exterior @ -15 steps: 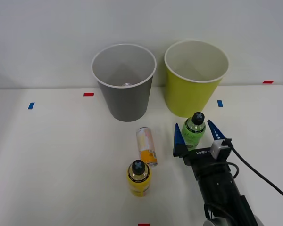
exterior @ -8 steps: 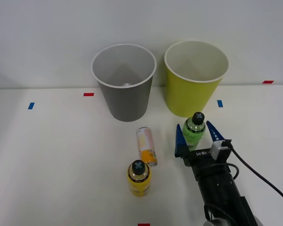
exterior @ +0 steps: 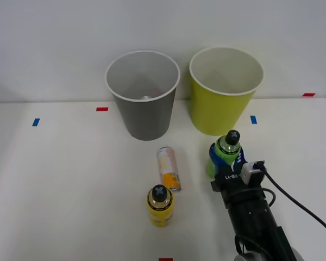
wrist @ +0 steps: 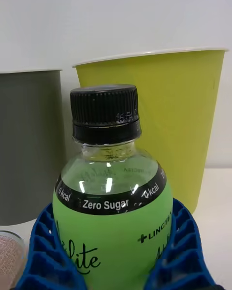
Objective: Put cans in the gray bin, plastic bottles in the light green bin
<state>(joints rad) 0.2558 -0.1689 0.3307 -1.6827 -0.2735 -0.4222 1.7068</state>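
Observation:
My right gripper [exterior: 226, 158] is shut on the green-labelled plastic bottle [exterior: 227, 150], which stands tilted on the table just in front of the light green bin [exterior: 224, 106]. In the right wrist view the blue ribbed fingers [wrist: 41, 246] press both sides of that bottle [wrist: 113, 208], with the light green bin [wrist: 186, 125] behind it and the gray bin [wrist: 26, 145] beside. A yellow plastic bottle [exterior: 160, 205] stands upright nearer the front. The can [exterior: 168, 168] lies on its side in front of the gray bin [exterior: 144, 103]. A silvery can end shows inside the gray bin.
The white table [exterior: 60, 185] carries small red and blue tape marks [exterior: 102, 109] along its edges. My arm [exterior: 252, 217] and a black cable come in from the lower right. Both bins stand side by side at the table's back, against a pale wall.
The fingers, spread on either side of the green-labelled bottle a second ago, have shut onto it. The bottle stays on the table; nothing else has moved.

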